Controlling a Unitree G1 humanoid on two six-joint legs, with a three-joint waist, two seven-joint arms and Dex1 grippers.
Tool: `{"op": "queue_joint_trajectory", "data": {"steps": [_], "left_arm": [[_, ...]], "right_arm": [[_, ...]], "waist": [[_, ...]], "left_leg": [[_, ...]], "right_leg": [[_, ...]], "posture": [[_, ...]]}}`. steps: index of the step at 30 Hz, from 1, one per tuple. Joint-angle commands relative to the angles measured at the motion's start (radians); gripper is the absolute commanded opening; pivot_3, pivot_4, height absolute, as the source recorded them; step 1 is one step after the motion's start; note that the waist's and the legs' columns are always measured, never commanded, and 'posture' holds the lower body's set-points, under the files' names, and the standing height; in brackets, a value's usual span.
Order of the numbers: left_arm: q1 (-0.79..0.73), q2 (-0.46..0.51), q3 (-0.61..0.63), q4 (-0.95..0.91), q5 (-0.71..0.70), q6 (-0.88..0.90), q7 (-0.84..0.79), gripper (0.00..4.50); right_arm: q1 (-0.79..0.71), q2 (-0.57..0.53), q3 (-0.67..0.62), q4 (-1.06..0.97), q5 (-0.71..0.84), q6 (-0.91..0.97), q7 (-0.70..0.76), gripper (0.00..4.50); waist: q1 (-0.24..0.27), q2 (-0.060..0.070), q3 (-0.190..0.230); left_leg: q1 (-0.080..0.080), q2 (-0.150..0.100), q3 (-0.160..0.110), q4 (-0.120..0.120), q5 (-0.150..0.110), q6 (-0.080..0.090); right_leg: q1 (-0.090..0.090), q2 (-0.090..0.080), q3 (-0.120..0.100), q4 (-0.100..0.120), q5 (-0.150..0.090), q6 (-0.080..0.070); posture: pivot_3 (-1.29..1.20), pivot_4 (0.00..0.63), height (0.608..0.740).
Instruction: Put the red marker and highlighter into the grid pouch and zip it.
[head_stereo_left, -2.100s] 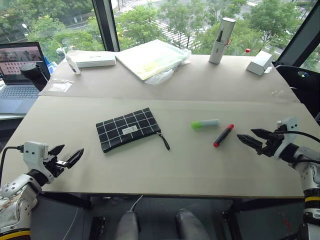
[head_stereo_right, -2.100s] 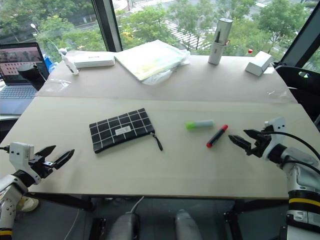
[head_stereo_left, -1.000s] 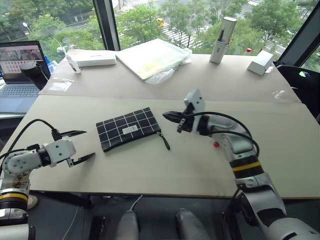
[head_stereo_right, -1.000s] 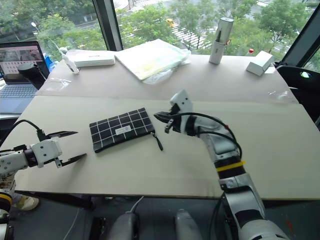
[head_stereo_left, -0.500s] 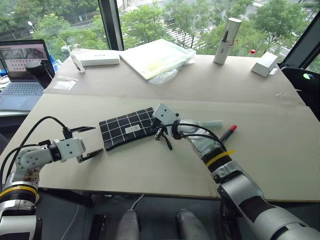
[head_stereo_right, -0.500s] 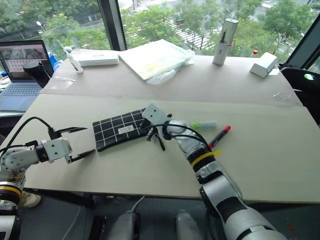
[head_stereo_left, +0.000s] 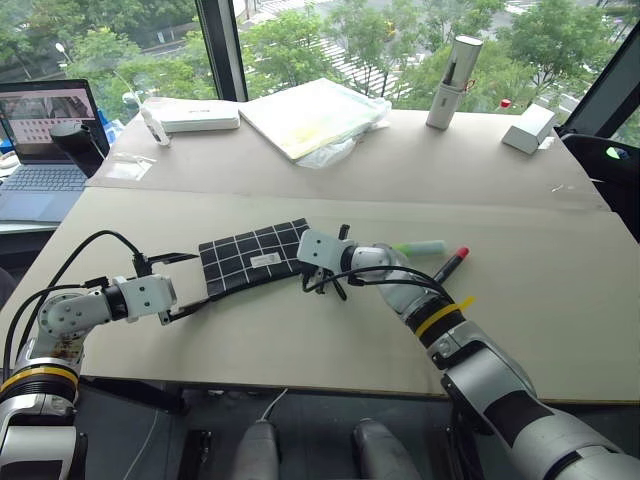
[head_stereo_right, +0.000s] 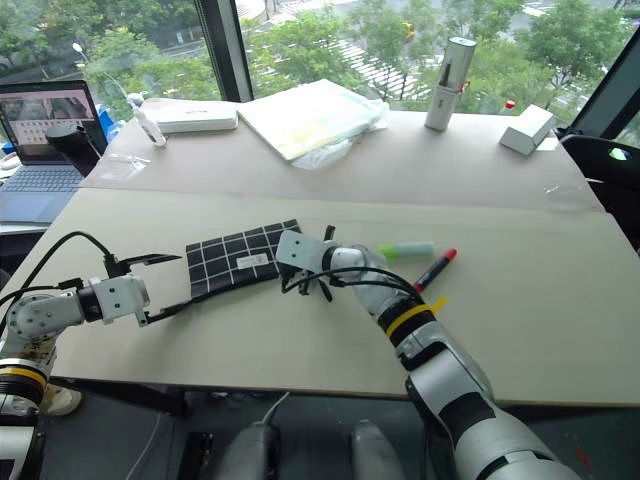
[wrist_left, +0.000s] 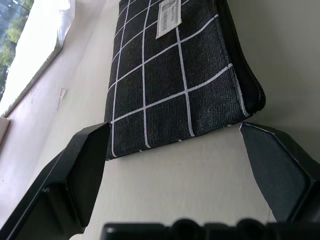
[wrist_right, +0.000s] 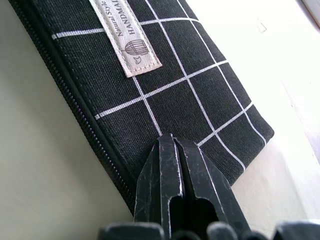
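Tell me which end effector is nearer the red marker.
Right. The right end effector sits shut at the grid pouch's zipper end, nearer the red marker. The left end effector is open at the pouch's far end.

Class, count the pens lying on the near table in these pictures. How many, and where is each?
2. The highlighter lies right of the grid pouch; the red marker lies just right of the highlighter, partly behind the robot's right arm.

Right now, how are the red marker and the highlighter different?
The marker is black with a red cap; the highlighter is pale green with a brighter green end. The marker looks slimmer, the highlighter thicker. The marker lies slanted, the highlighter nearly straight across. Both lie on the table, outside the pouch.
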Motion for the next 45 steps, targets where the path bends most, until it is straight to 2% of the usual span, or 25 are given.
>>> {"op": "queue_joint_trajectory", "data": {"steps": [1,13,17,18,26,27,30,32,37,38,41,45], "left_arm": [[-0.028,-0.029,-0.059,0.049,0.039,-0.044,-0.027,4.50],[-0.201,-0.094,-0.119,0.204,0.115,-0.123,0.029,4.50],[-0.215,-0.109,-0.122,0.217,0.076,-0.117,-0.023,3.39],[-0.213,-0.111,-0.124,0.217,0.069,-0.120,-0.037,2.91],[-0.191,-0.129,-0.100,0.182,-0.017,-0.083,-0.130,0.02],[-0.189,-0.133,-0.095,0.173,-0.029,-0.061,-0.134,0.02],[-0.178,-0.134,-0.089,0.154,-0.031,0.013,-0.125,0.00],[-0.165,-0.135,-0.084,0.139,-0.040,0.052,-0.134,0.00],[-0.132,-0.159,-0.032,0.057,-0.114,0.169,-0.124,0.00],[-0.127,-0.167,-0.020,0.032,-0.135,0.198,-0.121,0.00],[-0.107,-0.200,0.030,-0.082,-0.215,0.342,-0.091,0.00],[-0.070,-0.217,0.060,-0.213,-0.254,0.483,-0.058,0.00]], "right_arm": [[-0.016,0.007,-0.008,0.009,-0.006,-0.016,0.013,0.05],[0.005,0.009,-0.031,-0.016,-0.004,0.000,0.012,0.05],[0.008,0.007,-0.035,-0.017,-0.005,0.004,0.006,0.00],[0.008,0.007,-0.037,-0.017,-0.005,0.005,0.004,0.00],[-0.003,0.005,-0.076,0.002,0.022,0.016,-0.005,0.00],[-0.006,0.013,-0.101,0.004,0.044,0.023,-0.013,0.00],[-0.022,0.056,-0.237,-0.013,0.205,0.126,0.042,0.78],[-0.029,0.064,-0.287,-0.031,0.268,0.165,0.077,1.52],[-0.072,0.033,-0.437,-0.104,0.451,0.344,0.146,3.25],[-0.072,0.018,-0.456,-0.138,0.486,0.376,0.174,3.49],[-0.059,-0.059,-0.499,-0.232,0.534,0.441,0.203,3.49],[0.003,-0.117,-0.476,-0.313,0.520,0.464,0.200,3.49]], "waist": [[0.001,0.000,0.000],[0.004,0.000,0.000],[0.003,0.000,0.000],[0.003,0.000,0.000],[-0.001,0.000,0.000],[-0.001,0.000,0.000],[-0.003,0.000,0.000],[-0.004,0.000,0.000],[-0.003,0.000,0.000],[-0.003,0.000,0.000],[-0.001,0.000,0.000],[-0.003,0.000,0.000]], "left_leg": [[0.001,0.000,0.000,0.000,0.000,0.000],[0.002,0.000,0.000,0.000,0.000,0.000],[0.002,0.000,0.000,0.000,0.000,0.000],[0.002,0.000,0.000,0.000,0.000,0.000],[0.001,0.000,0.000,0.000,0.000,0.000],[0.001,0.000,0.000,0.000,0.000,0.000],[0.001,0.000,0.000,0.000,0.000,0.000],[0.001,0.000,0.000,0.000,0.000,0.000],[0.001,0.000,0.000,0.000,0.000,0.000],[0.001,0.000,0.000,0.000,0.000,0.000],[-0.001,0.000,-0.001,0.000,0.000,0.000],[-0.003,0.000,-0.002,0.000,0.000,0.000]], "right_leg": [[0.001,0.000,0.000,0.000,0.000,0.000],[0.002,0.000,0.000,0.000,0.000,0.000],[0.002,0.000,0.000,0.000,0.000,0.000],[0.002,0.000,0.000,0.000,0.000,0.000],[0.001,0.000,0.000,0.000,0.000,0.000],[0.001,0.000,0.000,0.000,0.000,0.000],[0.001,0.000,0.000,0.000,0.000,0.000],[0.001,0.000,0.000,0.000,0.000,0.000],[0.001,0.000,0.000,0.000,0.000,0.000],[0.001,0.000,0.000,0.000,0.000,0.000],[0.001,0.000,-0.001,0.000,0.000,0.000],[0.000,0.000,-0.001,-0.001,0.000,0.000]], "posture": [[0.00,0.150,0.739],[0.00,0.150,0.739],[0.00,0.150,0.739],[0.00,0.150,0.739],[0.00,0.150,0.739],[0.00,0.150,0.739],[0.00,0.150,0.739],[0.00,0.150,0.739],[0.00,0.150,0.739],[0.00,0.150,0.739],[0.00,0.150,0.739],[0.00,0.150,0.739]]}}
